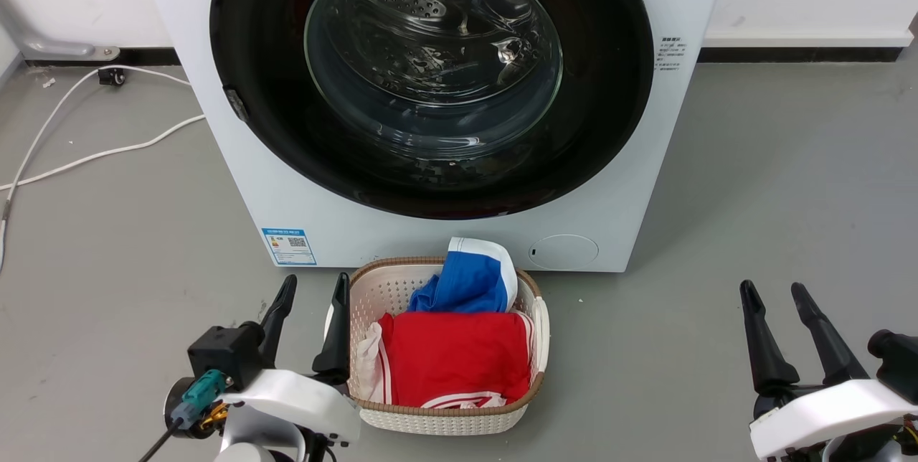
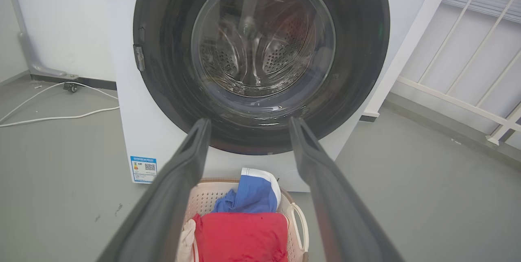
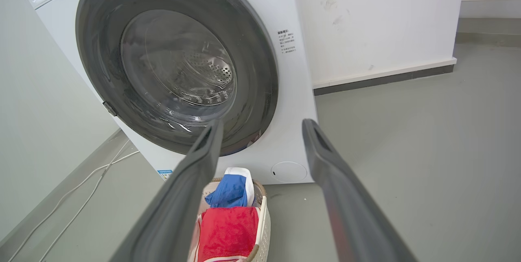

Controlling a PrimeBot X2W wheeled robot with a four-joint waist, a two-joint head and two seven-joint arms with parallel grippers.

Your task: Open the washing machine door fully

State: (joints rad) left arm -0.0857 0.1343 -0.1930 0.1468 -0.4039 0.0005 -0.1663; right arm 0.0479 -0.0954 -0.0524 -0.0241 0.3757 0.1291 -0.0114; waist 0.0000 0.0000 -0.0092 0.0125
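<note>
Plainly, the door (image 1: pixel 258 89) is seen shut, flush against the washer (image 1: pixel 445 239) front. The left pincer (image 1: pixel 315 283) and right pincer (image 1: pixel 772 286) are held low, fingers spread wide, nothing gripped. The left is just beside a basket (image 1: pixel 445 419) of clothes (image 1: pixel 452 354) on the floor (image 1: pixel 753 182).

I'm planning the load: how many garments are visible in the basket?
3: a blue garment at the back, a red garment in front of it, a pale cloth at its left edge; more may lie underneath.
</note>
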